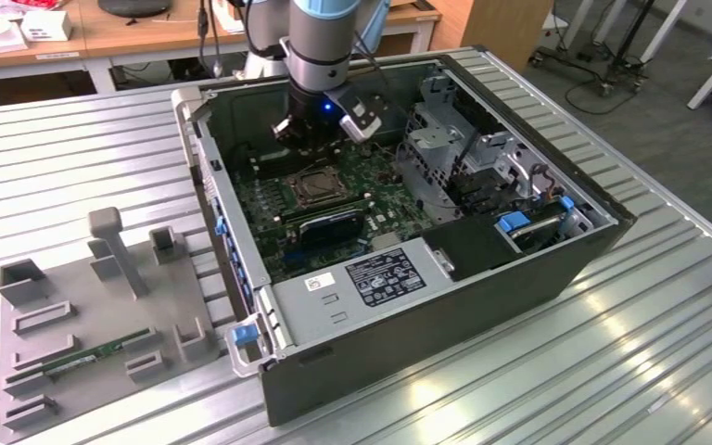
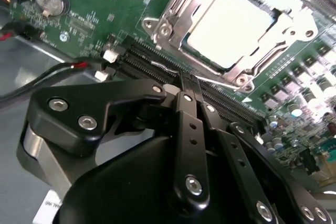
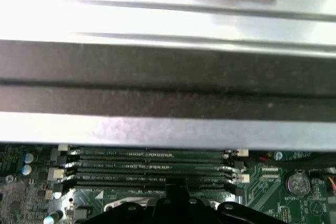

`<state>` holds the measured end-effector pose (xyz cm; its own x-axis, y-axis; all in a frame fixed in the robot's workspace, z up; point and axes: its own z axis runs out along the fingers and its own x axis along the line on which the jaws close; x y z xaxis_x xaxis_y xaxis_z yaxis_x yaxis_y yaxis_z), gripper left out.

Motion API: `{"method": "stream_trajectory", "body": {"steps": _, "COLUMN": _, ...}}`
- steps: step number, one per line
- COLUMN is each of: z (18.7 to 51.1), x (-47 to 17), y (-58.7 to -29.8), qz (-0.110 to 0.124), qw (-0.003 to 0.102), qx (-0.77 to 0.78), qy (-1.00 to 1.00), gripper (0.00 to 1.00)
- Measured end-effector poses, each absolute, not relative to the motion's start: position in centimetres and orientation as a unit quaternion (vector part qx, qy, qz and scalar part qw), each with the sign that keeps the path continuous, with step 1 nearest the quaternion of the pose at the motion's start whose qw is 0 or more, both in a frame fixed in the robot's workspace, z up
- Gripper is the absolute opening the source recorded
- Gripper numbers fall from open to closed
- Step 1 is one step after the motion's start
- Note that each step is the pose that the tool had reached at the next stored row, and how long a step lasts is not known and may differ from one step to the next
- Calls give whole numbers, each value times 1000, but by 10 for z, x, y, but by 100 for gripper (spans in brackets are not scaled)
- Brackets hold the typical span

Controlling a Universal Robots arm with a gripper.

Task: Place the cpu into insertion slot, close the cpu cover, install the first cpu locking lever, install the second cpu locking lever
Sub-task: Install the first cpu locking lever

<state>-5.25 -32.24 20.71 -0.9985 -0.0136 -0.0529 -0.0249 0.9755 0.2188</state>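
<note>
pincer [image 2: 185, 80]: pressed together, empty, tips at the memory slots [image 2: 143, 64]
cpu [image 2: 239, 24]: seated, cpu cover [image 2: 176, 6] down around it

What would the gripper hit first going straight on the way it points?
Most likely the black memory slots, just ahead of the gripper with its fingers shut, in the second wrist view. Depth is unclear, so they may be touching.
</note>
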Motion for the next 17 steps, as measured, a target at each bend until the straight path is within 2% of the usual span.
{"method": "stream_trajectory", "body": {"steps": 3, "z": 208, "x": -52, "y": -322, "qz": 125, "qw": 26, "qx": -9, "qy": 992, "gripper": 11}}
{"method": "stream_trajectory", "body": {"steps": 17, "z": 210, "x": -53, "y": -322, "qz": 125, "qw": 26, "qx": -9, "qy": 992, "gripper": 11}}
